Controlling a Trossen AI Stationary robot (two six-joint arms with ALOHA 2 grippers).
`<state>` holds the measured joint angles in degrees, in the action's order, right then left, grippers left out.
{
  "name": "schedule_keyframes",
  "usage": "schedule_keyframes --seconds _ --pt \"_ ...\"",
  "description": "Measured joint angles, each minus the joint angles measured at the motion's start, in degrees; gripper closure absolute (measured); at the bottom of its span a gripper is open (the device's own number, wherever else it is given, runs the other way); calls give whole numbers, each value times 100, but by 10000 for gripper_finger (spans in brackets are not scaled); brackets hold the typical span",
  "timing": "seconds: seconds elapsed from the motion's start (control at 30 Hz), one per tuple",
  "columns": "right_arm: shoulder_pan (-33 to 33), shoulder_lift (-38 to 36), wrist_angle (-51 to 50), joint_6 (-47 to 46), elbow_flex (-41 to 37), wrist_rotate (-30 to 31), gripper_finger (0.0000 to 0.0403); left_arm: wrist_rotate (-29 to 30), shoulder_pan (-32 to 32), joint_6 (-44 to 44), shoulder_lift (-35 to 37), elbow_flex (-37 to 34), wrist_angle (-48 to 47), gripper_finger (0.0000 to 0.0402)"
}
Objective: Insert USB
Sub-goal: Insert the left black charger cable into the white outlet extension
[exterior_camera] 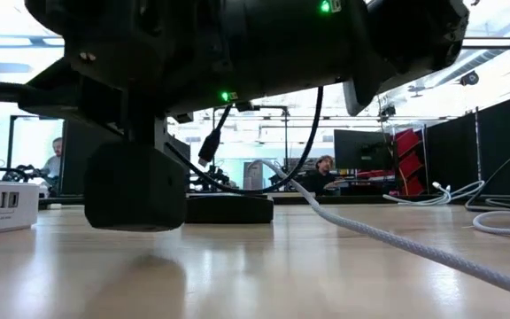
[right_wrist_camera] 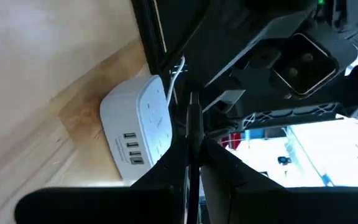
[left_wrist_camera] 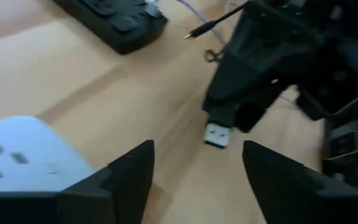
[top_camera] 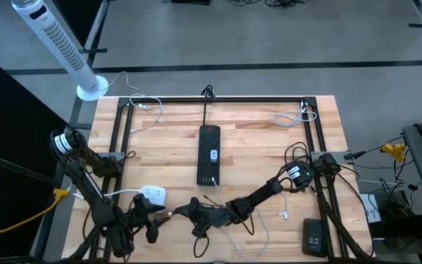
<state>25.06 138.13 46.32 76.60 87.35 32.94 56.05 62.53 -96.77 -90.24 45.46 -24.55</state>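
Observation:
My right gripper (top_camera: pixel 176 213) reaches from the right along the table's near edge and is shut on a USB plug (left_wrist_camera: pixel 217 134) with a silver end. A white braided cable (exterior_camera: pixel 370 230) trails over the wood. A white charger hub (right_wrist_camera: pixel 135 134) with a row of USB ports lies flat on the table just beyond the plug, near the front left. My left gripper (left_wrist_camera: pixel 197 180) stands open beside the hub, facing the plug; nothing is between its fingers. My right gripper pinches the plug's dark body (left_wrist_camera: pixel 224 118) between its two fingers. The fingers (right_wrist_camera: pixel 194 155) lie about level and come from the table's right. The silver end (left_wrist_camera: pixel 216 135) sticks out past the fingertips toward the left gripper, above the wood.
A black power strip (top_camera: pixel 209 154) lies at the table's middle, with a lead running to the far edge. A black box (top_camera: pixel 313 236) sits at the front right. Loose white cables (top_camera: pixel 291 116) lie at the back corners. Dark frame rails (top_camera: pixel 218 100) border the table.

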Motion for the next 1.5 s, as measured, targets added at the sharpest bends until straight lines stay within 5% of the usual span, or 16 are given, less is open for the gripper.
schedule_keyframes --seconds 0.77,0.9,1.17,1.5 --pt "16 36 198 92 2 258 386 205 -482 440 20 -202 1199 145" --pt "-49 36 161 -83 2 342 386 197 -561 441 20 -202 1195 187" --pt "-134 36 -88 -398 2 478 386 153 -560 459 20 -212 1122 353" --pt "-142 34 -232 -638 2 456 386 188 -560 625 20 -219 1078 358"
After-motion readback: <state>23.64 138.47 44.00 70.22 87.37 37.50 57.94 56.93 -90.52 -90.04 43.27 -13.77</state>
